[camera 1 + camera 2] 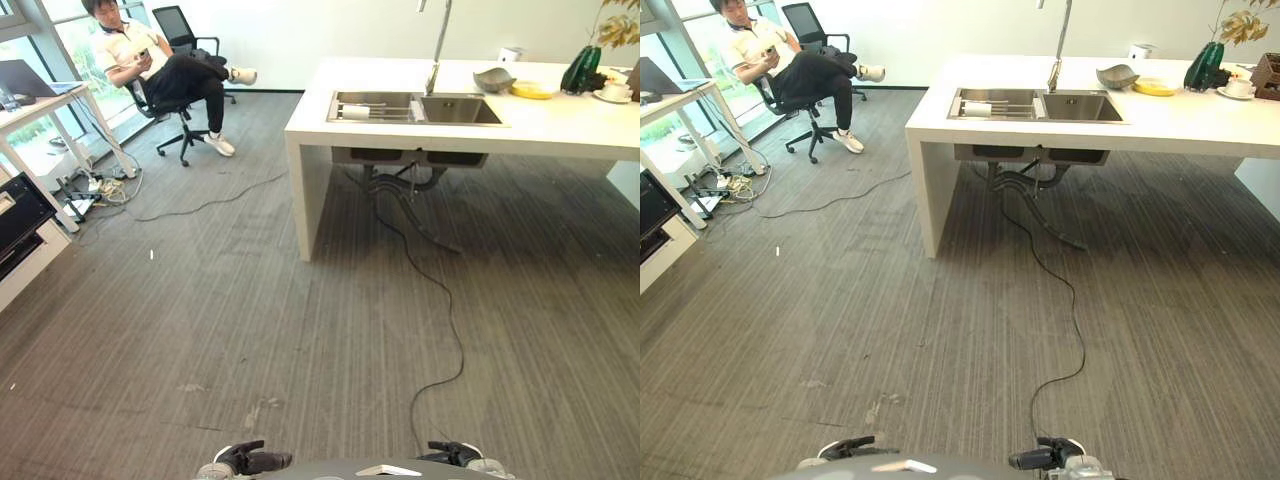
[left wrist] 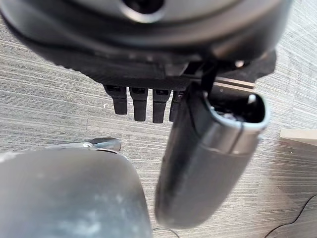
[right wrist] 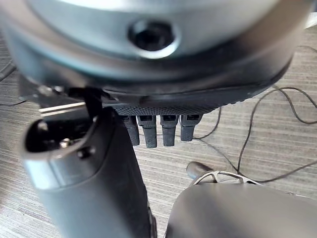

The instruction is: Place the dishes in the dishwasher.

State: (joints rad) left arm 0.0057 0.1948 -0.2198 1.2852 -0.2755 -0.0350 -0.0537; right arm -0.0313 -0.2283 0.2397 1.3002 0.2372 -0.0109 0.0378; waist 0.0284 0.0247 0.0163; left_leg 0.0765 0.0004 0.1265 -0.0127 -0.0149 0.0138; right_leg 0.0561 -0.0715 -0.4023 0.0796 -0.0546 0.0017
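Both robot hands are hanging low at the near edge of the view, over grey carpet [image 1: 250,330]. The left robot hand [image 1: 250,460] is sitting near-left, the right robot hand [image 1: 1050,458] near-right. In the wrist views, each one's fingers [image 2: 140,101] are pointing straight out in a row w/ nothing between them and the thumb, so both are spread and relaxed, holding nothing.

The dishes are lying far off on the white worktop [image 1: 560,125] at far right, well apart from both robot hands. A grey bowl [image 1: 494,79] is sitting just right of the sink [image 1: 415,107], w/ a yellow plate [image 1: 532,91] beside it further right. A white cup on a saucer [image 1: 614,92] is standing near the far-right edge, next to a dark green vase [image 1: 581,68] w/ dried leaves. A tall tap [image 1: 437,45] is rising behind the sink; a pale roll-shaped item is lying in the sink's left basin, can't tell what it is.

Pipes are hanging under the worktop, and a dark cable [image 1: 445,300] is running from there across the carpet toward the near side.

At far left a person [image 1: 160,65] is sitting in a black office chair [image 1: 180,30], looking at sth in their hands. A white desk [image 1: 40,105] w/ a laptop is standing at the left edge, cables tangled on the floor below it.
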